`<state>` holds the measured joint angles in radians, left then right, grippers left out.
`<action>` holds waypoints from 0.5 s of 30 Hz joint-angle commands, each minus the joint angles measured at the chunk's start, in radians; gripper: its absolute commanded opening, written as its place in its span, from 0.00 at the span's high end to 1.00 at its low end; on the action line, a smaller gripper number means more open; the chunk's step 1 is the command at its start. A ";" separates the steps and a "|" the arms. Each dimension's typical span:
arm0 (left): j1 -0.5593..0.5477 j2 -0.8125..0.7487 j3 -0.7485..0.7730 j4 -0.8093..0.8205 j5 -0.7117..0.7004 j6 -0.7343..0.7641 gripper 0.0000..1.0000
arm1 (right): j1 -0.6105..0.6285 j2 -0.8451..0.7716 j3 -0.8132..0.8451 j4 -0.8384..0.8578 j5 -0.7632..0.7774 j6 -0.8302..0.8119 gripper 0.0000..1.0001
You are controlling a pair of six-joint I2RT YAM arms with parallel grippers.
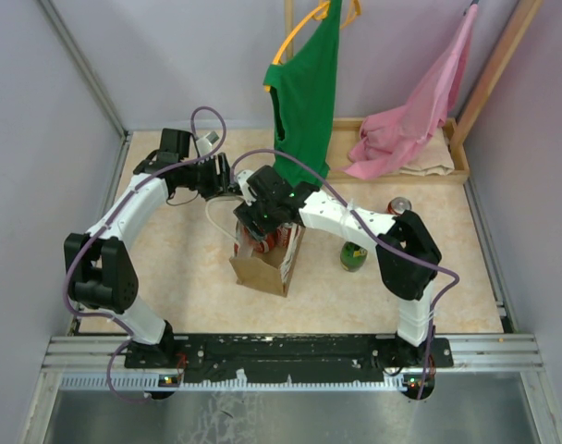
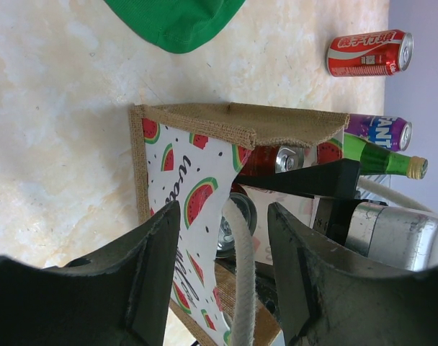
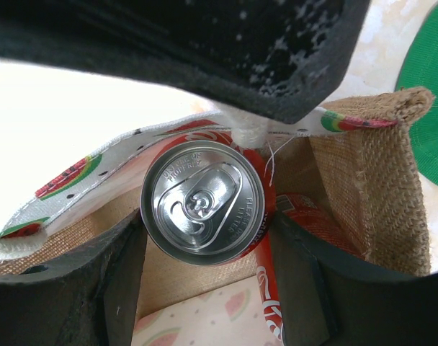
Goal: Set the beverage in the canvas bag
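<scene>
The canvas bag, tan burlap with a watermelon-print panel, stands open in the middle of the table. It also shows in the left wrist view and the right wrist view. My right gripper is over the bag's mouth, shut on a red can held upright inside the opening. The can's top also shows in the left wrist view. My left gripper is open at the bag's far side, with the white rope handle running between its jaws.
A red can stands on the table beyond the bag. A purple Fanta can and a green bottle are at the bag's right. A green shirt and pink cloth hang over a wooden tray at the back.
</scene>
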<state>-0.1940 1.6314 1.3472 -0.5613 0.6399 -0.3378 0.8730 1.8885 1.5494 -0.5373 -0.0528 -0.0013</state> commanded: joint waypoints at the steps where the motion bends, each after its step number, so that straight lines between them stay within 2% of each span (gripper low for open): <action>1: 0.007 0.004 0.026 -0.001 0.019 0.017 0.42 | -0.009 -0.031 0.019 0.071 0.039 -0.028 0.40; 7: 0.007 0.005 0.026 -0.003 0.023 0.019 0.42 | -0.009 -0.035 0.041 0.043 0.051 -0.033 0.34; 15: 0.007 0.001 0.022 -0.006 0.025 0.022 0.43 | -0.009 -0.042 0.055 0.025 0.070 -0.040 0.31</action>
<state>-0.1940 1.6318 1.3472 -0.5617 0.6418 -0.3355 0.8722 1.8881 1.5524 -0.5365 -0.0235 -0.0200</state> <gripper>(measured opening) 0.575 0.688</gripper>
